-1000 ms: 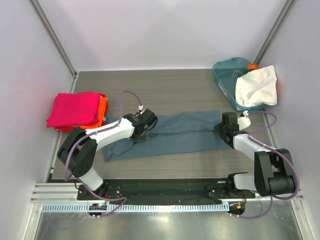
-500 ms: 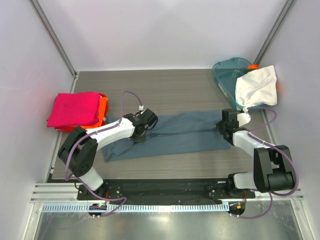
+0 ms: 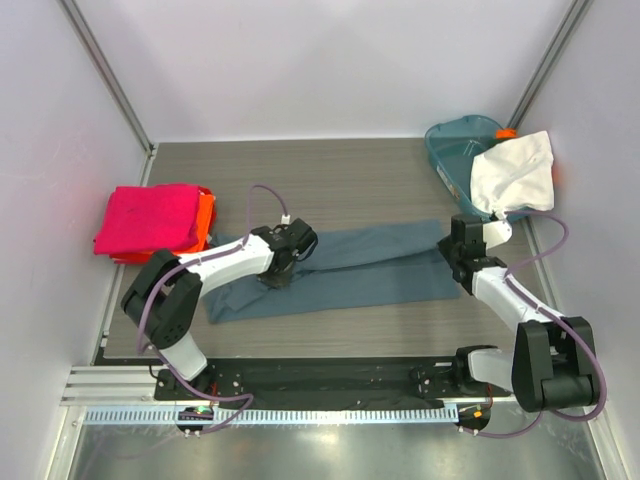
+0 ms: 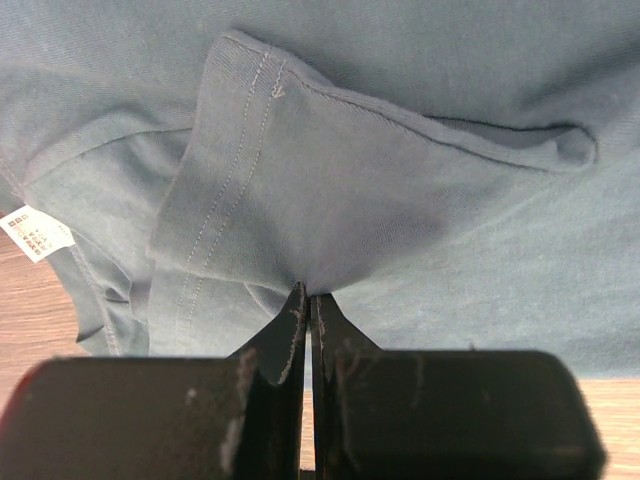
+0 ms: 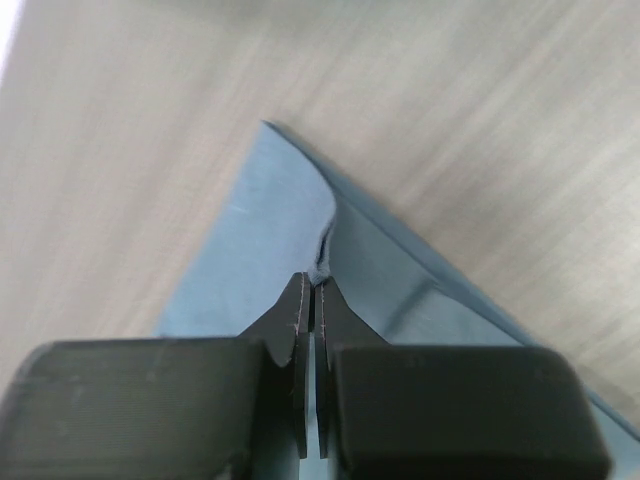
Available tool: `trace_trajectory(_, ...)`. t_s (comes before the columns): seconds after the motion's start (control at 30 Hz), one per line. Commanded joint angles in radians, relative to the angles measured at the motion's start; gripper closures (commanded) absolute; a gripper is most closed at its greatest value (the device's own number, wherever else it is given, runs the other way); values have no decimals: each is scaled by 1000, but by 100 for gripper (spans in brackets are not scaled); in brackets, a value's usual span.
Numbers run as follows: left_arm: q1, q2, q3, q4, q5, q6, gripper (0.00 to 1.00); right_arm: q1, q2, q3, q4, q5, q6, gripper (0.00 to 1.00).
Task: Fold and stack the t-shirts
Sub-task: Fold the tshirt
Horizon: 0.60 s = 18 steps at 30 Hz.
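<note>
A slate blue-grey t-shirt (image 3: 350, 268) lies folded lengthways across the middle of the table. My left gripper (image 3: 283, 264) is shut on a pinch of its cloth (image 4: 330, 200) near the sleeve and collar end, where a white label (image 4: 35, 233) shows. My right gripper (image 3: 453, 254) is shut on the shirt's hem edge (image 5: 290, 215) at the right end, lifted a little off the table. A folded magenta pink shirt (image 3: 148, 217) lies on an orange-red one (image 3: 205, 216) at the left. A white shirt (image 3: 513, 172) hangs over the tub.
A teal plastic tub (image 3: 455, 145) stands at the back right corner, with an orange thing (image 3: 506, 132) behind it. Metal frame posts run up both back corners. A black rail (image 3: 330, 375) crosses the near edge of the table.
My right gripper has shut on the edge of the shirt's right end and lifted it a little. My left gripper has barely moved.
</note>
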Motion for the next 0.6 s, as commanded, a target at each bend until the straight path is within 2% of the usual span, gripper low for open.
trace_trajectory(0.0, -7, 4, 41, -64, 16, 20, 100, -9, 9, -50, -12, 41, 16, 99)
trace_trajectory(0.27, -13, 9, 50, -95, 54, 22, 99, -9, -3, -125, 2, 76, 71, 93)
trace_trajectory(0.47, -21, 21, 56, -98, 77, 22, 93, -7, -57, -151, 5, 104, 78, 92)
trace_trajectory(0.53, -21, 21, 59, -99, 73, 16, 87, -9, -69, -156, -3, 103, 75, 81)
trace_trajectory(0.57, -19, 16, 59, -92, 71, 5, 84, -7, -75, -159, -3, 101, 68, 69)
